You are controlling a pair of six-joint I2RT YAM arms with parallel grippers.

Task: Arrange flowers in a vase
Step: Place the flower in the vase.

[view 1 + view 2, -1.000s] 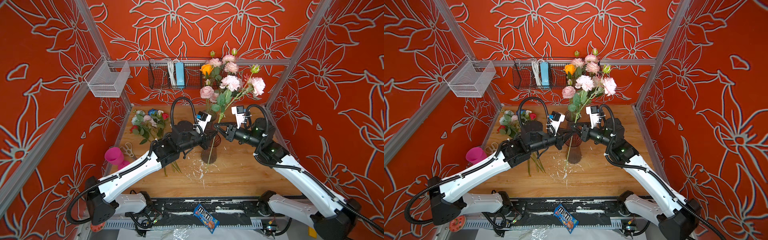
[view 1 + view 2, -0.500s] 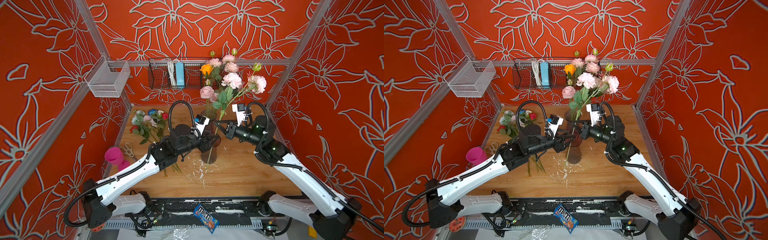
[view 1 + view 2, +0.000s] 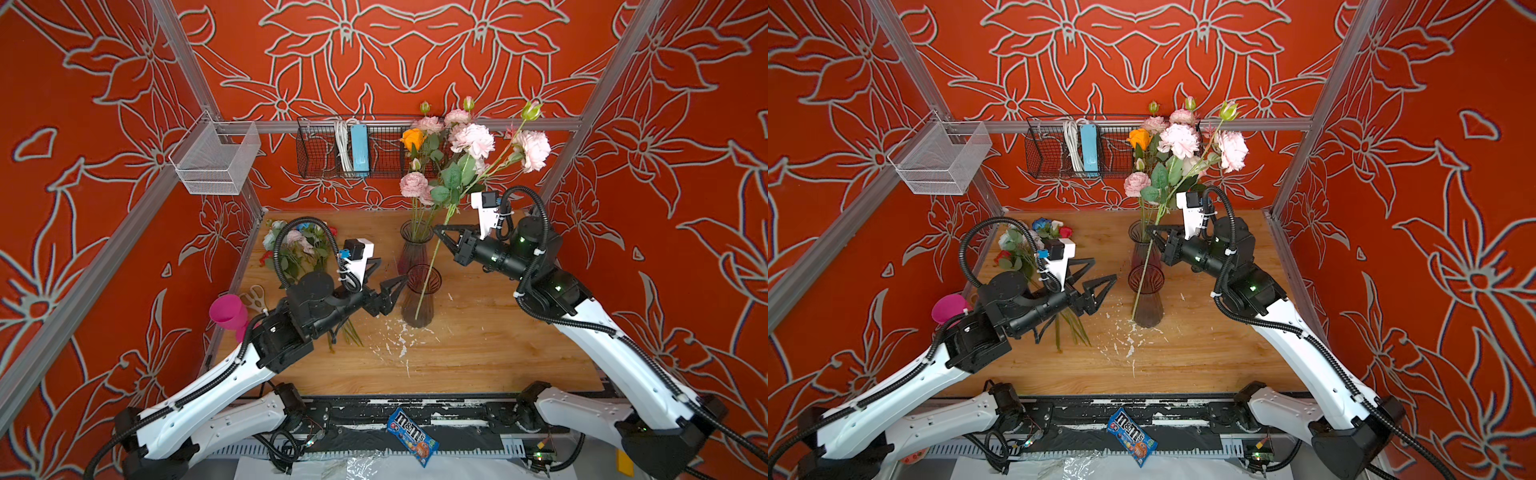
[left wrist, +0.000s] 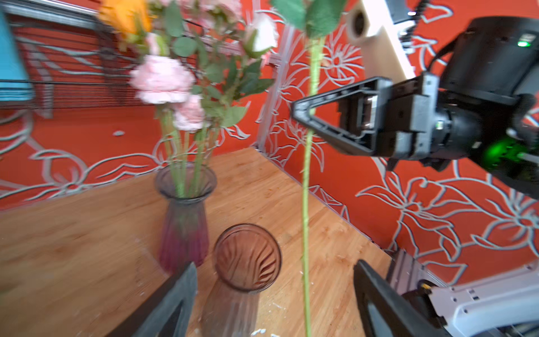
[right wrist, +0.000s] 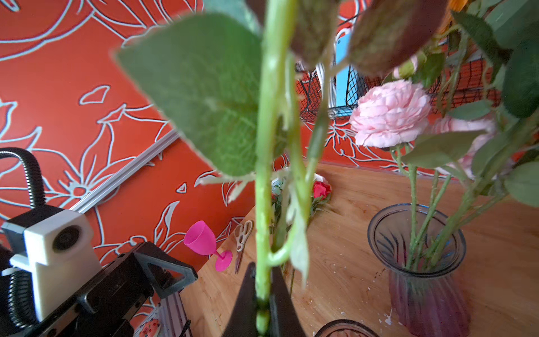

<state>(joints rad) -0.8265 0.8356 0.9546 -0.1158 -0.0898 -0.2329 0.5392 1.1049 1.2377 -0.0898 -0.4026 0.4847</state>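
Right fingers (image 4: pixel 338 140) clamped on pink flower (image 3: pixel 534 149) stem, its end beside empty vase (image 3: pixel 430 303) at centre of table (image 3: pixel 478 353), apparently outside; left fingers (image 4: pixel 367 280) apart, empty. Step: insertion. Next: raise, align over rim, lower.

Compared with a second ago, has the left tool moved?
Yes. The left tool has drawn back leftward, away from the front vase, and opened.

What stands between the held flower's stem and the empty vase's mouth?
Nothing visible. The stem, in the right gripper, hangs beside the empty vase, outside its rim; the open left gripper stands aside.
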